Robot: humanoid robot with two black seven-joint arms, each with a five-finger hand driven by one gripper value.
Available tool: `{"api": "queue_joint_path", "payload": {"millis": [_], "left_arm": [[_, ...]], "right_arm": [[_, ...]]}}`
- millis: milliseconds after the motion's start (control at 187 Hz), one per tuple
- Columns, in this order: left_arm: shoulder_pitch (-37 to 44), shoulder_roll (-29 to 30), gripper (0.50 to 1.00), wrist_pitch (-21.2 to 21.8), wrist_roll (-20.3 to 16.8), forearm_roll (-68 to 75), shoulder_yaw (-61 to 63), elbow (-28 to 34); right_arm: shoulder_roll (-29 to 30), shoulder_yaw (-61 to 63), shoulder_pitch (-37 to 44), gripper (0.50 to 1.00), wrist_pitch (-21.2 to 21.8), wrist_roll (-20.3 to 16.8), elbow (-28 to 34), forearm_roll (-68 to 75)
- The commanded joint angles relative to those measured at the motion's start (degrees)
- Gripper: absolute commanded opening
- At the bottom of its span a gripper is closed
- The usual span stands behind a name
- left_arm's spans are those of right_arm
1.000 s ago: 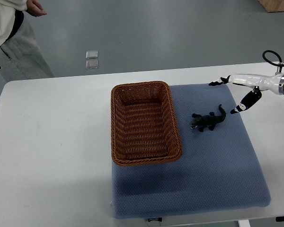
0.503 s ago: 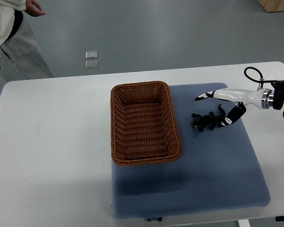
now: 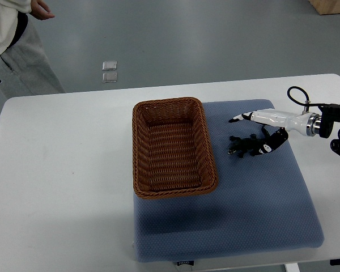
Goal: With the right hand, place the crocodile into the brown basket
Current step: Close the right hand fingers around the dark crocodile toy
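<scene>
A small dark crocodile toy (image 3: 245,145) lies on the blue mat (image 3: 255,198), just right of the brown wicker basket (image 3: 140,148), which holds nothing. My right hand (image 3: 250,134) reaches in from the right edge and hovers over the crocodile. Its white upper fingers (image 3: 255,117) stretch out above the toy, and its black-tipped thumb (image 3: 270,145) sits at the tail end. The fingers are spread and do not close around the toy. My left arm does not show.
The white table (image 3: 62,170) carries the mat and basket. A person (image 3: 14,45) in light clothes stands at the far left corner beyond the table. Two small square plates (image 3: 109,71) lie on the grey floor behind.
My right hand has moved left and down from the mat's far right corner to directly over the crocodile. The crocodile and basket have not moved.
</scene>
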Motion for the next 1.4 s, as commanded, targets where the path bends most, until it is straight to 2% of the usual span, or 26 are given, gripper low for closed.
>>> {"api": "queue_joint_path", "payload": {"millis": [0, 278, 561, 722, 759, 1016, 1230, 1289, 1396], "left_arm": [[0.00, 0.00, 1.000, 0.00, 0.01, 0.00, 0.00, 0.00], [0.00, 0.00, 1.000, 0.00, -0.08, 0.00, 0.00, 0.00], [0.00, 0.00, 1.000, 0.00, 0.01, 0.00, 0.00, 0.00], [0.00, 0.00, 1.000, 0.00, 0.01, 0.00, 0.00, 0.00], [0.00, 0.00, 1.000, 0.00, -0.08, 0.00, 0.00, 0.00], [0.00, 0.00, 1.000, 0.00, -0.08, 0.00, 0.00, 0.00], [0.00, 0.00, 1.000, 0.00, 0.01, 0.00, 0.00, 0.00], [0.00, 0.00, 1.000, 0.00, -0.08, 0.00, 0.00, 0.00], [0.00, 0.00, 1.000, 0.00, 0.01, 0.00, 0.00, 0.00]], "right_arm": [[0.39, -0.63, -0.02, 0.930, -1.08, 0.00, -0.92, -0.47], [1.18, -1.07, -0.02, 0.928, -4.24, 0.00, -2.94, -2.40], [1.27, -1.33, -0.02, 0.913, -4.77, 0.00, -2.94, -2.67], [1.18, -2.30, -0.02, 0.823, -4.86, 0.00, -2.86, -2.93], [1.18, -2.30, -0.02, 0.815, -4.86, 0.00, -2.86, -3.02], [1.18, -3.18, 0.07, 0.654, -4.86, 0.00, -2.86, -3.81], [1.10, -3.18, 0.07, 0.609, -4.86, 0.00, -2.86, -4.25], [1.10, -3.09, 0.07, 0.576, -4.95, 0.00, -2.86, -4.43], [1.10, -3.09, 0.25, 0.554, -4.95, 0.00, -2.77, -4.43]]}}
